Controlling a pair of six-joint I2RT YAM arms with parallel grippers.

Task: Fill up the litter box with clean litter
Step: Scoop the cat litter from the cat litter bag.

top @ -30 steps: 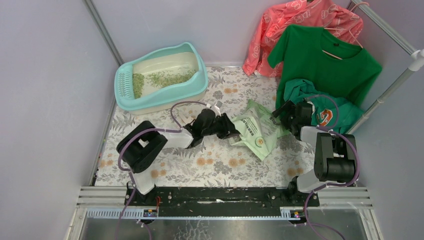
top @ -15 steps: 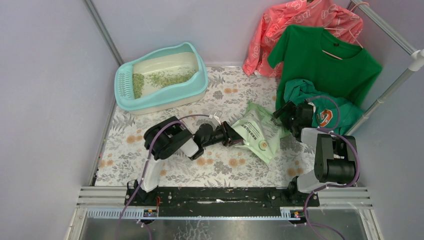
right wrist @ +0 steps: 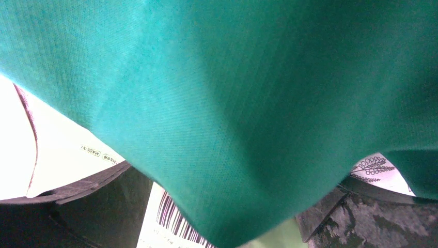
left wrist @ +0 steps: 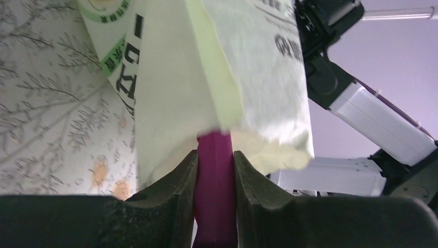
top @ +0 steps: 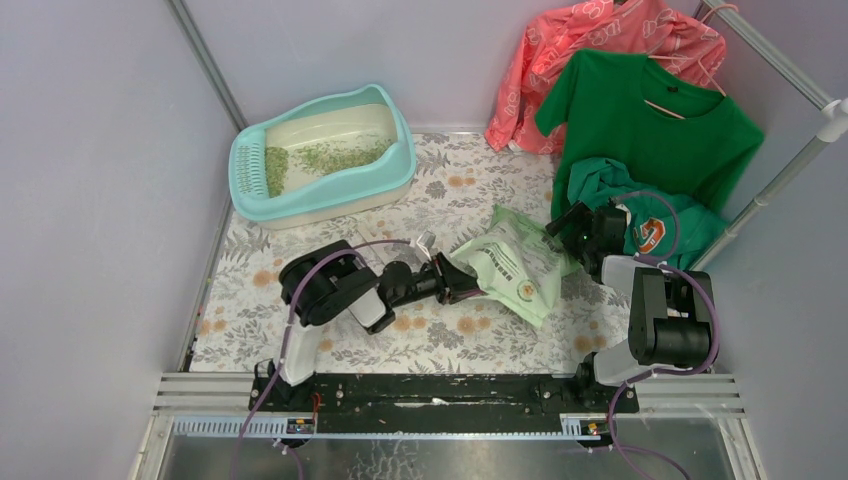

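clean litter (top: 335, 156) in litter box (top: 404, 152), bag (top: 515, 265) mid-table

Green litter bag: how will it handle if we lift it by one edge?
Probably floppy: the bag is creased thin film and drapes around the purple scoop in the left gripper. Likely bottom-heavy: it looks bulged, so it may slump. Its ragged open mouth could spill contents if tipped.

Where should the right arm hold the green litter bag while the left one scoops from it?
Grip the green litter bag by its flat right edge, coming in from the right. Its torn mouth faces left, where the left gripper holds the purple scoop pushed in, so that end should probably be left free. Mind the teal cloth hanging by the right gripper.
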